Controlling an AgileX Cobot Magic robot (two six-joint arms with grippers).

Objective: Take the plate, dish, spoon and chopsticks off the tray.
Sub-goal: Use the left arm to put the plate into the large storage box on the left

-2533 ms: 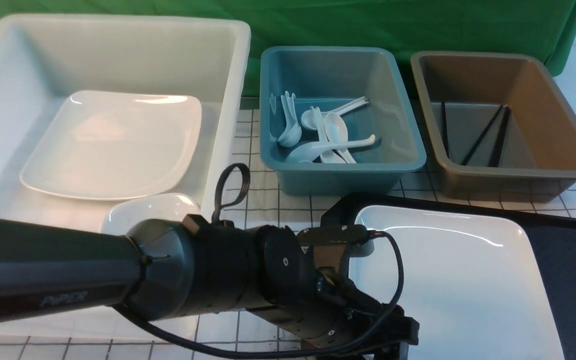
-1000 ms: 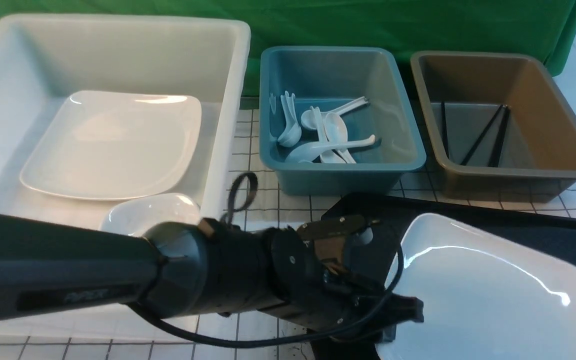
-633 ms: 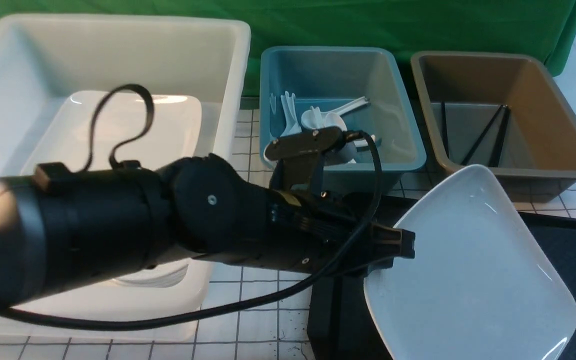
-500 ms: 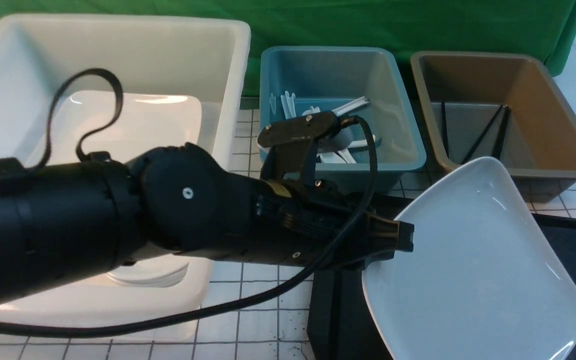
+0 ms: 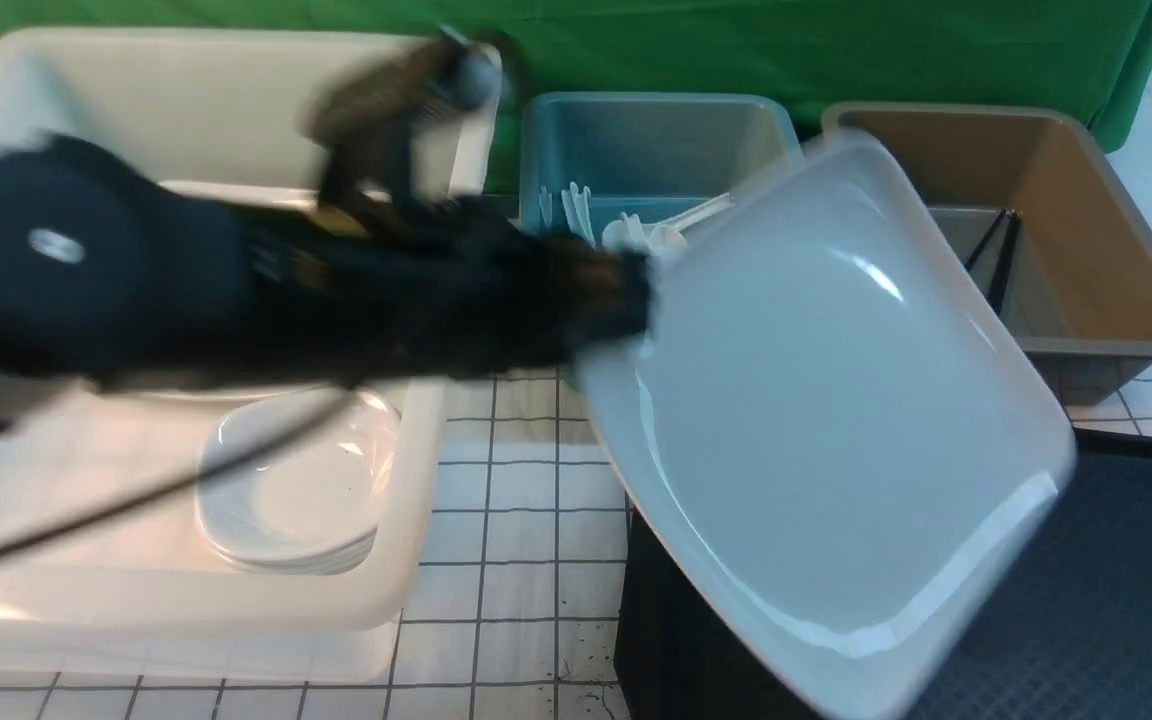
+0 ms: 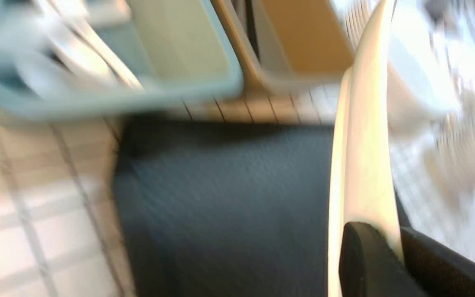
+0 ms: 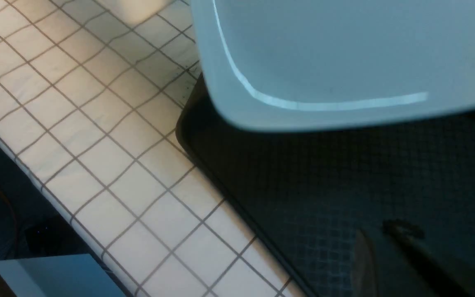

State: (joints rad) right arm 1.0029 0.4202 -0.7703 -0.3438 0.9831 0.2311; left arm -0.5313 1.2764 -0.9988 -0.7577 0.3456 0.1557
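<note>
My left gripper (image 5: 626, 310) is shut on the left rim of the large white plate (image 5: 826, 400). It holds the plate tilted in the air, above the black tray (image 5: 1116, 600) and in front of the blue bin. In the left wrist view the plate (image 6: 365, 144) is edge-on between the two black fingers (image 6: 361, 260). Above the tray's textured floor (image 7: 344, 185), my right gripper (image 7: 382, 243) is shut with nothing in it, and the plate (image 7: 344, 53) hangs beyond it. White spoons (image 5: 636, 230) lie in the blue bin. Black chopsticks (image 5: 991, 255) lie in the brown bin.
A big white bin (image 5: 416, 560) on the left holds a stack of small white dishes (image 5: 296, 500); my blurred left arm crosses over it. The blue bin (image 5: 636, 130) and brown bin (image 5: 1106, 200) stand behind the tray. The tabletop is white with a grid.
My left arm has lifted the plate off the tray and swung it up and to the left, tilting it. The arm now covers the white bin's back instead of its front.
</note>
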